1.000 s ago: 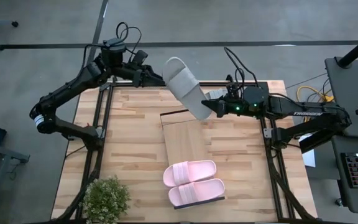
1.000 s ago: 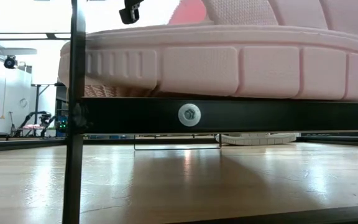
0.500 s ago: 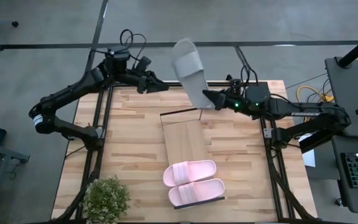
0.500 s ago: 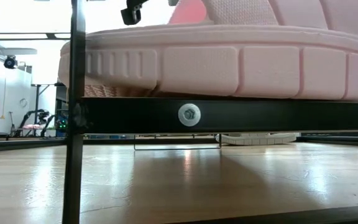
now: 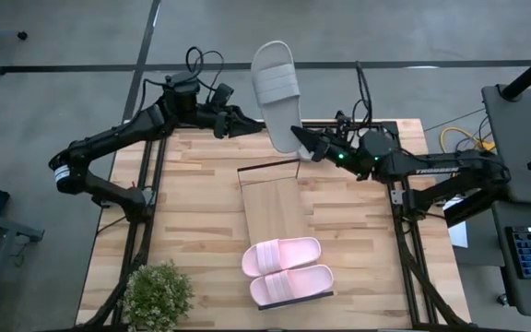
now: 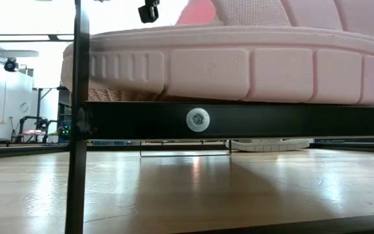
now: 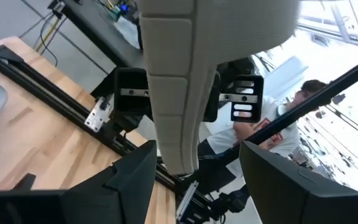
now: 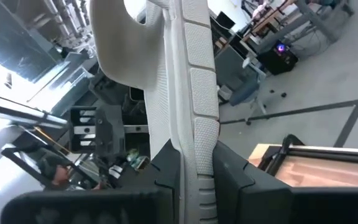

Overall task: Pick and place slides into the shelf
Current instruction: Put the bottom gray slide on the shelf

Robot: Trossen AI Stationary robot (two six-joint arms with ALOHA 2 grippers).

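A grey slide (image 5: pixel 277 88) stands up in the air over the table's far edge, held at its lower end by my right gripper (image 5: pixel 300 144), which is shut on it. My left gripper (image 5: pixel 243 124) hovers open just left of it, fingers wide (image 7: pixel 197 186) and touching nothing. The pale pink pair (image 5: pixel 286 269) rests soles down, side by side, on the near end of the shelf (image 5: pixel 275 205). In the low view a pink slide (image 6: pixel 239 65) fills the top. A pale sole (image 6: pixel 268 144), maybe the second grey slide, lies on the table beyond. My right gripper pinches the grey slide's sole at its lower end (image 8: pixel 197 158), one finger (image 8: pixel 166 171) on the strap side and one (image 8: pixel 232 171) on the underside. The fingers come level from the table's right. The slide is lifted clear and stands tilted, its free end up and beyond the far edge.
Black frame rails (image 5: pixel 150 175) run along the tabletop's left and right sides. A small potted plant (image 5: pixel 158 293) stands at the near left corner. The shelf's far half is bare wood. A person (image 7: pixel 291 118) shows in the room behind.
My right gripper has risen and moved toward the far edge, tipping the grey slide more upright, so its free end has swung up past the table's far edge. My left gripper has moved right, toward the slide.
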